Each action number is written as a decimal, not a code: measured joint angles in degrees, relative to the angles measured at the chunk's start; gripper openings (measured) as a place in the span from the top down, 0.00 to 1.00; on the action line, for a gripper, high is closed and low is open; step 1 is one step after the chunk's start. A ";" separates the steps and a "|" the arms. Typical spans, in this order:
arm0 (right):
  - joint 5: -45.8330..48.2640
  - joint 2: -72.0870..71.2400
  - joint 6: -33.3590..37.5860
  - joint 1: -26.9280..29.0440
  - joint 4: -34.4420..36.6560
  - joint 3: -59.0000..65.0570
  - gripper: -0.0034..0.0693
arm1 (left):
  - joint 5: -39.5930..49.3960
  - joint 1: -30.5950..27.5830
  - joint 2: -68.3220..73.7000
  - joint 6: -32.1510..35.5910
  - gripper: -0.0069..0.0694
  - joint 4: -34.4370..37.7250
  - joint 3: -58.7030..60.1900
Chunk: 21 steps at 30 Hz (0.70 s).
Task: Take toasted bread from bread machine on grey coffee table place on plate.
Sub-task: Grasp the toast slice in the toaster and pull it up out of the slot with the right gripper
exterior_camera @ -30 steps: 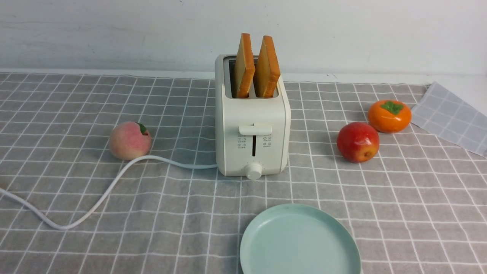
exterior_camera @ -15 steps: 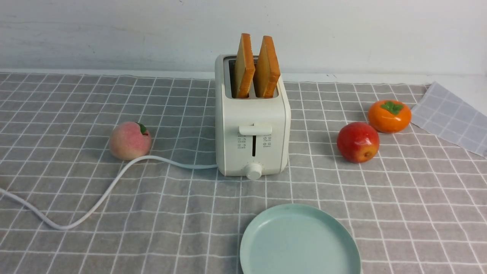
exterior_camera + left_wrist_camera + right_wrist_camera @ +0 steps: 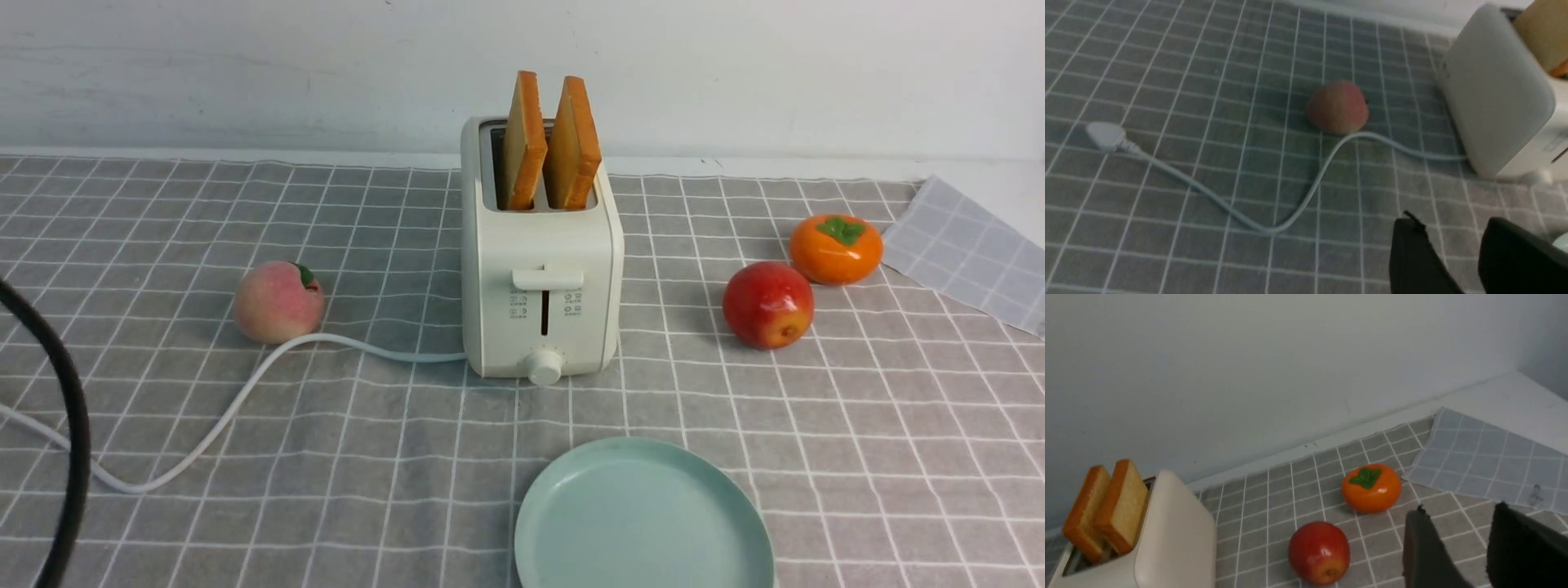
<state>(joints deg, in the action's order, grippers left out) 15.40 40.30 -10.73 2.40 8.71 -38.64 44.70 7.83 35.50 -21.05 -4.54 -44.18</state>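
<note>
Left gripper point(image 3: 1453, 222): on the left side, up over the grey coffee table point(image 3: 816, 425); its two black fingers stand apart with only cloth showing between them; it holds nothing
Right gripper point(image 3: 1461, 509): on the right side, up over the table, near the apple point(image 3: 767, 305); its two black fingers stand apart too; it holds nothing
Plate point(image 3: 645, 514): pale green and round, nearest of all, a little right of the middle, bare inside
Black cable point(image 3: 73, 425): a dark bent line at the near left edge
Power cord point(image 3: 367, 345): white; it runs from the left side of the bread machine point(image 3: 543, 278), bends by the peach point(image 3: 277, 302) and goes off to the near left
Plug point(image 3: 1106, 134): white, lies flat on the cloth at the cord's far-left end
Peach: pink, left of the bread machine, just beside the cord
Apple: red, right of the bread machine, well apart from it
Bread machine: cream white, stands in the middle of the table, beyond the plate; its lever and knob face the near side
Toasted bread: two slices stand in the two slots, side by side, with their tops sticking out; the left slice point(image 3: 522, 143) and the right slice point(image 3: 573, 147) are both clear of the grippers
Persimmon point(image 3: 835, 249): orange with a green leaf, near the apple, a bit farther and more to the right
Loose cloth point(image 3: 971, 253): a paler checked piece at the far right
Wall point(image 3: 245, 73): white, behind it all
</note>
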 joint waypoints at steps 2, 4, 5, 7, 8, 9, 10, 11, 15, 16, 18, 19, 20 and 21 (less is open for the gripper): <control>0.10 2.15 0.02 -5.31 2.15 2.81 0.62 | 6.66 0.00 -0.12 0.66 0.60 0.74 -0.06; 0.52 4.87 0.02 -8.64 3.83 3.30 0.62 | 9.22 0.00 -0.12 0.77 0.60 2.50 -0.19; 0.52 5.21 0.02 -9.31 4.18 3.30 0.62 | 9.36 0.00 -0.12 0.77 0.60 3.08 -0.24; 0.15 10.05 0.07 -12.78 5.71 2.77 0.62 | 10.39 0.00 -0.12 0.81 0.60 7.28 -0.35; 0.07 12.51 0.07 -13.72 5.86 2.31 0.62 | 10.40 0.00 -0.12 0.81 0.60 9.43 -0.35; -0.10 15.14 0.07 -15.00 5.86 1.32 0.62 | 10.40 0.00 -0.12 0.81 0.60 11.64 -0.35; -0.17 17.92 0.07 -15.80 6.01 0.42 0.62 | 10.40 0.00 -0.12 0.81 0.60 13.43 -0.35; -0.05 20.80 0.07 -16.86 6.31 -1.35 0.62 | 10.40 0.00 -0.12 0.81 0.60 16.07 -0.35; 6.61 32.01 0.88 -20.05 8.28 -10.96 0.62 | 8.88 0.00 -0.12 1.41 0.60 23.43 0.11; 9.50 34.53 1.57 -20.89 8.57 -14.33 0.62 | 7.85 0.00 -0.12 1.95 0.60 24.76 0.55; 14.81 38.26 3.12 -22.21 8.92 -20.80 0.62 | 5.33 0.36 -0.07 3.04 0.60 26.20 1.75; 17.27 40.38 4.12 -22.82 9.09 -24.50 0.62 | 4.17 1.06 -0.07 3.55 0.60 26.18 2.30; 18.77 41.95 4.88 -23.30 9.09 -27.47 0.62 | 2.90 2.04 0.00 3.83 0.60 26.18 3.00; 20.04 43.84 5.46 -23.65 9.13 -30.33 0.62 | 1.99 2.73 0.11 3.81 0.60 26.18 3.55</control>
<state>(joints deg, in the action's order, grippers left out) 35.44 84.13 -5.26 -21.24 17.84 -68.97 46.69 10.56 35.62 -17.24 21.64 -40.63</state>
